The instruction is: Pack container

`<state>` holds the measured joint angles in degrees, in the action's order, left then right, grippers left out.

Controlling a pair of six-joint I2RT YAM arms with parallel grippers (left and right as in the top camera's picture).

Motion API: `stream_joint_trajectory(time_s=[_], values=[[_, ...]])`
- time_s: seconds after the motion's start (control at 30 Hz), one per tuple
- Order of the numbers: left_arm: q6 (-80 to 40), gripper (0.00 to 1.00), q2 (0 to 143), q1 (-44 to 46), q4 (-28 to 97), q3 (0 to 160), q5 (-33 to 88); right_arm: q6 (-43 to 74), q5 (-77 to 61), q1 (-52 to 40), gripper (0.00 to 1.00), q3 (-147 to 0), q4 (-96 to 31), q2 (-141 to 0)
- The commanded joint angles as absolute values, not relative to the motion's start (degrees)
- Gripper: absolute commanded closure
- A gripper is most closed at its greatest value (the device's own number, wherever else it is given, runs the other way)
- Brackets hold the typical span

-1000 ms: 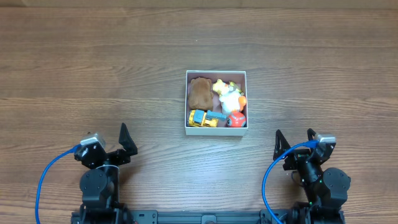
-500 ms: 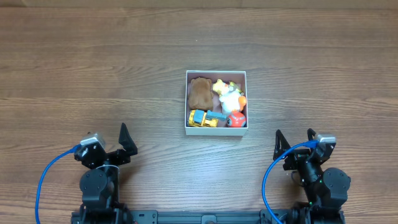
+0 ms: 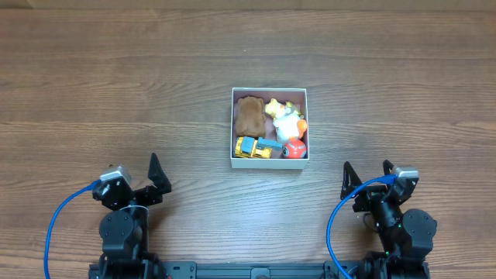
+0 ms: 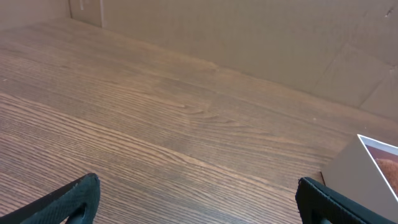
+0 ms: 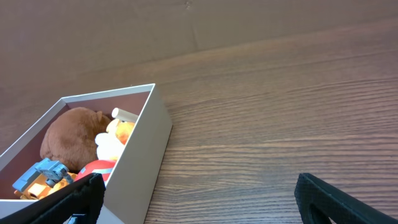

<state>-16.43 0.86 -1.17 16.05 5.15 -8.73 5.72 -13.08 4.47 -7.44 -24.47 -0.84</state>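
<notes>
The small square container with thin white walls (image 3: 267, 163) and a dusty-pink floor sits on the brown wood-grain table (image 3: 116, 93), just right of the middle in the overhead view, upright and well apart from both arms. It holds four toys. A brown furry plush (image 3: 249, 116) fills the 10 o'clock corner. A white toy with yellow and orange parts (image 3: 287, 120) lies at 2 o'clock, touching the plush. A yellow and blue toy truck (image 3: 256, 147) lies along the near wall at 7 o'clock, and a round red toy (image 3: 294, 149) is tucked into the 5 o'clock corner just beside the truck. The left gripper (image 4: 199, 202) sits near the table's near edge, with the container at about 2 o'clock from it. Its jaws are spread wide with only bare wood between the black fingertips (image 4: 78, 196) and nothing in their hold, and one white corner of the container shows at the right edge of its wrist view. The right gripper (image 5: 202, 196) sits at the opposite near corner, with the container at about 10 o'clock. Its jaws are likewise spread wide and empty, and its wrist camera looks across the container's side wall at the plush, the white toy and the truck inside. A blue cable (image 3: 58, 217) loops beside each arm's base.
</notes>
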Motion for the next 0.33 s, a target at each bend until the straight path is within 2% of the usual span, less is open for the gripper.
stream_joint_trajectory(time_s=[0.0,0.3], values=[[-17.2,0.00,0.3,-1.6,15.7,4.9,-8.3,5.3,-12.7,4.6,0.00,-7.1,-24.3,-0.2],[-17.2,0.00,0.3,-1.6,15.7,4.9,-8.3,5.3,-12.7,4.6,0.00,-7.1,-24.3,-0.2]])
